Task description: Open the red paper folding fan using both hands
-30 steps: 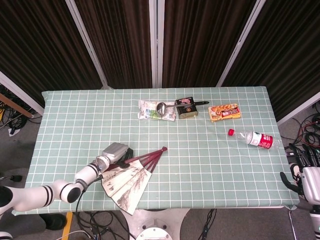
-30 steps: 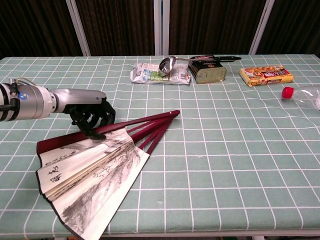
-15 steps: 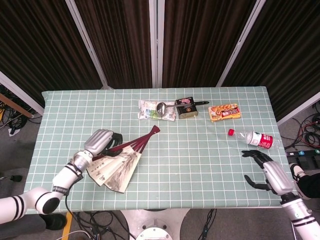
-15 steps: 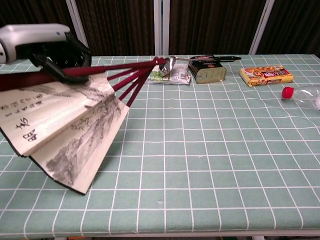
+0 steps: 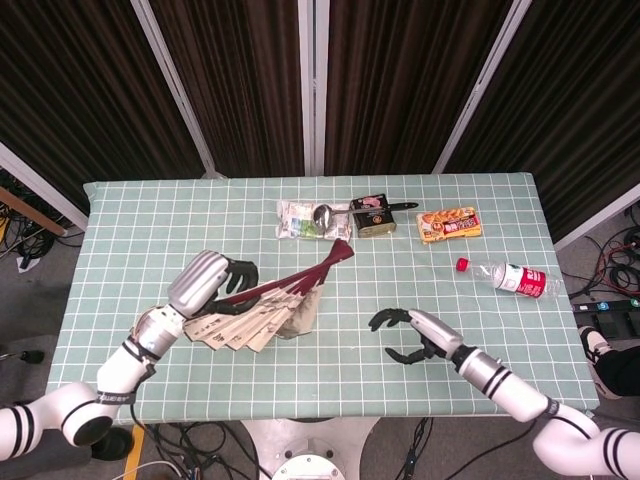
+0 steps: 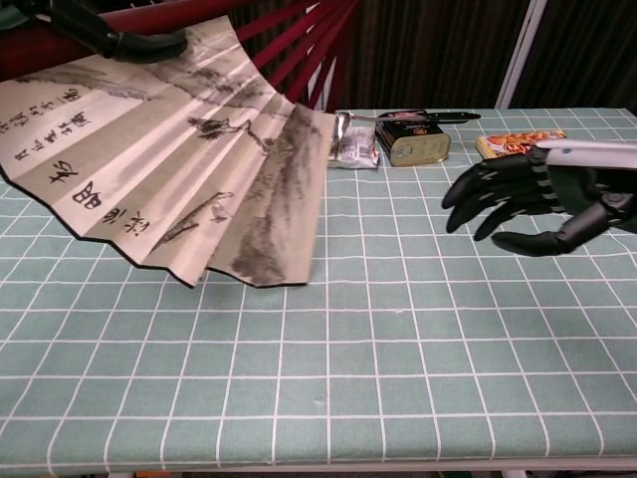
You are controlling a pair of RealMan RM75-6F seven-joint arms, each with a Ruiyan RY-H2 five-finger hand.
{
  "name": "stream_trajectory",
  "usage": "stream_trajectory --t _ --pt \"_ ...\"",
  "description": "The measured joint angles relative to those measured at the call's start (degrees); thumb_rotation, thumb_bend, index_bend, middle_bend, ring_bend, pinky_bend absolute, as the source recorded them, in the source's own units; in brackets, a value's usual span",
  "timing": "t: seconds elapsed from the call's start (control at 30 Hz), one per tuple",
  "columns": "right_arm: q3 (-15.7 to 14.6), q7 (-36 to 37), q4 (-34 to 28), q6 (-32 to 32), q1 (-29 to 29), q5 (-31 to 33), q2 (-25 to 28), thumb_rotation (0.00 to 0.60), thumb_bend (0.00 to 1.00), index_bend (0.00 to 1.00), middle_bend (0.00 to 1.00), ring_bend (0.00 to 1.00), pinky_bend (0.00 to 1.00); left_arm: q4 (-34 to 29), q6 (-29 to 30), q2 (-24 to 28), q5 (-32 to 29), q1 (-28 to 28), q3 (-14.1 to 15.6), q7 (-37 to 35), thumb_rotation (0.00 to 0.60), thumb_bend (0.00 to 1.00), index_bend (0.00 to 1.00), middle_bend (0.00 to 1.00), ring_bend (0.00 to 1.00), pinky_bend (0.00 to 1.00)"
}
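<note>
The left hand (image 5: 205, 282) has lifted the red-ribbed paper folding fan with ink painting (image 5: 262, 308) clear of the green white-gridded tablecloth (image 5: 400, 300) since a second ago and holds it up by one outer red rib, fingers wrapped round it. The fan hangs partly spread below and to the right of that hand, its red pivot end pointing up and away toward the far right. The right hand (image 5: 410, 335), at the table's edge a second ago, has come in over the cloth and now hovers to the right of the fan, fingers apart and curved, holding nothing, not yet touching the paper.

In my judgement the fan is about half open; the free hand looks set to take the loose outer rib and draw it wider.

Beyond both hands lie a crinkled foil snack packet (image 5: 300, 220), a metal spoon (image 5: 322, 214), a dark tin can (image 5: 372, 217), an orange snack box (image 5: 449, 224) and a clear plastic bottle with red cap (image 5: 508, 277). Dark curtains (image 5: 400, 80) close the room behind.
</note>
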Motion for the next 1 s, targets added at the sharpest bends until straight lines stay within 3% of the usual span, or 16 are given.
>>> stream_trajectory --t 0.47,0.83,0.9,1.0 --pt "8.9 -17.7 0.6 -0.6 2.5 17.7 -7.1 0.6 0.31 0.29 0.28 0.2 0.26 -1.8 2.5 0.6 2.0 -1.1 -1.8 2.0 0.6 0.35 0.64 0.75 0.75 0.88" --pt "14.0 -22.0 -0.1 -8.9 10.2 24.3 -10.4 0.6 0.33 0.29 0.25 0.19 0.2 -3.0 3.4 1.6 2.4 -2.2 -3.2 2.8 0.6 0.35 0.64 0.75 0.75 0.88" --pt "14.5 -23.3 0.1 -9.5 11.3 25.2 -11.1 0.6 0.38 0.35 0.27 0.19 0.2 -3.0 3.6 1.6 2.6 -2.3 -3.2 2.8 0.6 0.35 0.64 0.75 0.75 0.88" --pt "15.0 -25.6 0.7 -9.4 12.1 26.4 -11.9 0.6 0.55 0.57 0.33 0.2 0.2 -2.4 3.9 1.7 2.9 -2.2 -3.1 3.0 0.6 0.35 0.64 0.75 0.75 0.88"
